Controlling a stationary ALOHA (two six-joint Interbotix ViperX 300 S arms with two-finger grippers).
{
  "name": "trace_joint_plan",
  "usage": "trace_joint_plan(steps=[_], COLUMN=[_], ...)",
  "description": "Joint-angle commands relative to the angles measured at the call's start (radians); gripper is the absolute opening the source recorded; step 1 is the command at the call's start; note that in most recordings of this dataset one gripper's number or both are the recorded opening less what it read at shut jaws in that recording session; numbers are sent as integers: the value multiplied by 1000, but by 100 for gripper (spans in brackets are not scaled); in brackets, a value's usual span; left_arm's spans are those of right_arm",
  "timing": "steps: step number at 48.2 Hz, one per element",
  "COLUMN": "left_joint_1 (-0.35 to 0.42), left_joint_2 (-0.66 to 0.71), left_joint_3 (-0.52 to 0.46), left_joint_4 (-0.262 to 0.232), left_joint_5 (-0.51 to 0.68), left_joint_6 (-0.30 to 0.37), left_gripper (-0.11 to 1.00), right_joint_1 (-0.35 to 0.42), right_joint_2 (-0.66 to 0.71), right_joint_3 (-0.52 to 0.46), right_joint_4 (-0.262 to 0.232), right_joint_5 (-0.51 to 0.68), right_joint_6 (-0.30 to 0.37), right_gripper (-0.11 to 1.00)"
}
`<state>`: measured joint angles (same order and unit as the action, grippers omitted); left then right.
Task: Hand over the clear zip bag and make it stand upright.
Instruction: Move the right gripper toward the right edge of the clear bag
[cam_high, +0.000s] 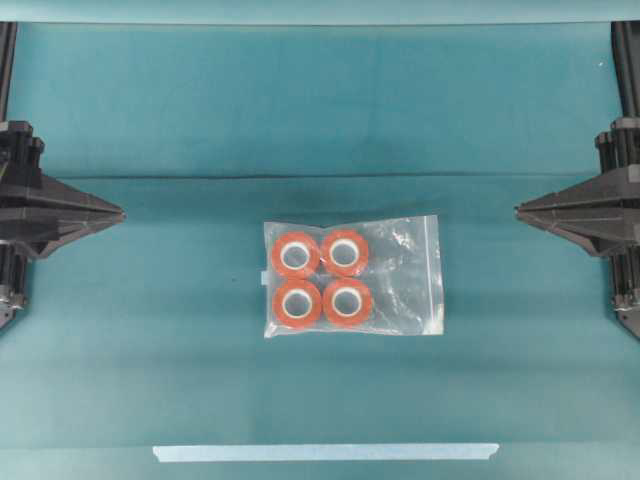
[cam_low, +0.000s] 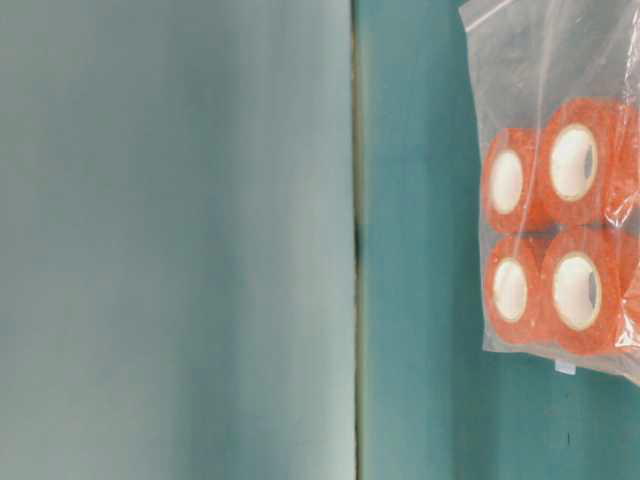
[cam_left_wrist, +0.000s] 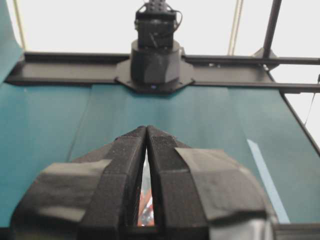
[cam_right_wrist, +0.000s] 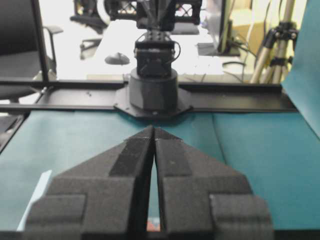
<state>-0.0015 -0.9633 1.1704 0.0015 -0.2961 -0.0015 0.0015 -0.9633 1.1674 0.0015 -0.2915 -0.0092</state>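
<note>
the teal table cover (cam_high: 150, 110) fills the overhead view, with a crease running across it above the middle. the left arm sits at the left edge and the right arm at the right edge, both drawn back and well apart from everything on the cloth. the left gripper (cam_high: 118, 213) points toward the centre with its tips pressed together and nothing between them; its wrist view shows only a thin slit behind the touching tips. the right gripper (cam_high: 520, 210) mirrors it, tips also pressed together and empty. the clear zip bag (cam_high: 400, 270) lies flat at the centre of the table, between the 2 grippers, its zip strip along the right side. inside it, 4 orange-red tape rolls (cam_high: 321, 277) sit in a 2-by-2 block toward the left end. a pale blue tape strip (cam_high: 325, 452) runs along the near edge.
</note>
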Motion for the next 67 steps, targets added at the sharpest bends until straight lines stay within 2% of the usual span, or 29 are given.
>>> trace_joint_plan(steps=[1,7,14,20,25,36,42,57,67], left_joint_1=[15,15,11,5,-3,-9,-11,-21,-20], left_joint_2=[20,61,91,98,101,110,115,150,160], left_joint_3=[-44,-95,-129,-144,-155,-175,-179,-196,-196], left_joint_4=[8,8,8,8,8,8,8,8,8], left_joint_5=[34,98,118,135,175,242,244,249,250], left_joint_6=[-18,-17,-8,-11,-17,-18,-20,-26,-23], left_gripper=[14,1,-1,-1,-1,-1,-1,-1,-1], right_joint_1=[8,2,-2,-11,-34,-127,-161,-166,-155], right_joint_2=[2,5,5,-9,-9,43,91,207,301], right_joint_3=[-29,-58,-67,-71,-69,-48,-28,18,15], right_joint_4=[23,166,256,362,413,422,417,417,411], right_joint_5=[0,86,241,318,379,531,565,565,512], right_joint_6=[37,95,186,310,431,713,830,992,999], right_gripper=[9,0,0,0,0,0,0,0,0])
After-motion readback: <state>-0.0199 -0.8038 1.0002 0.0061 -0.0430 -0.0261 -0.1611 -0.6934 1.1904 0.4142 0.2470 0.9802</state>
